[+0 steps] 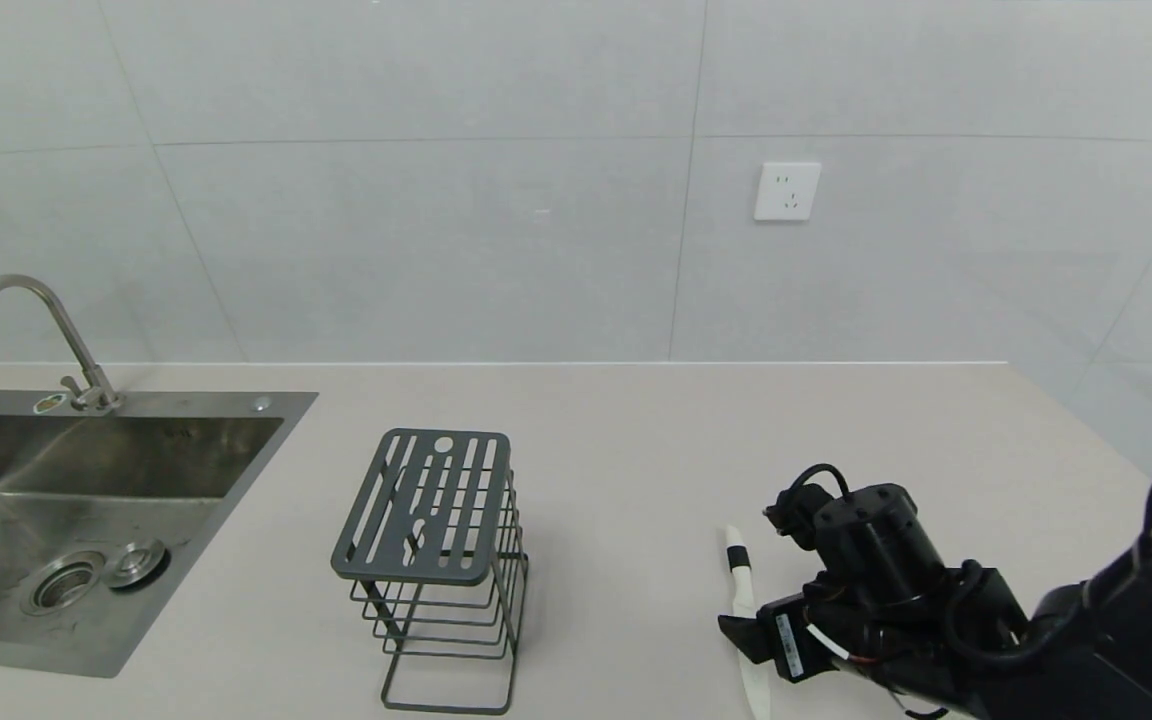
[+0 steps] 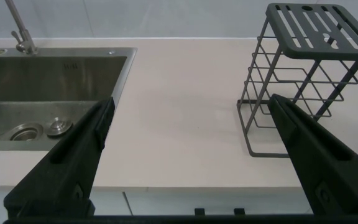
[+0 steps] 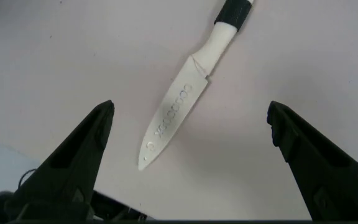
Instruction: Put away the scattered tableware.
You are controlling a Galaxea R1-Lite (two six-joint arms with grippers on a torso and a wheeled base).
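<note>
Knife lies flat on the pale surface directly under the right gripper, whose jaws stand wide apart, with the knife's long axis slanting across their gap. It has a marked white blade and a black-banded handle. The slotted wire rack stands well to its left, and the left gripper, likewise spread, is farther away.
</note>
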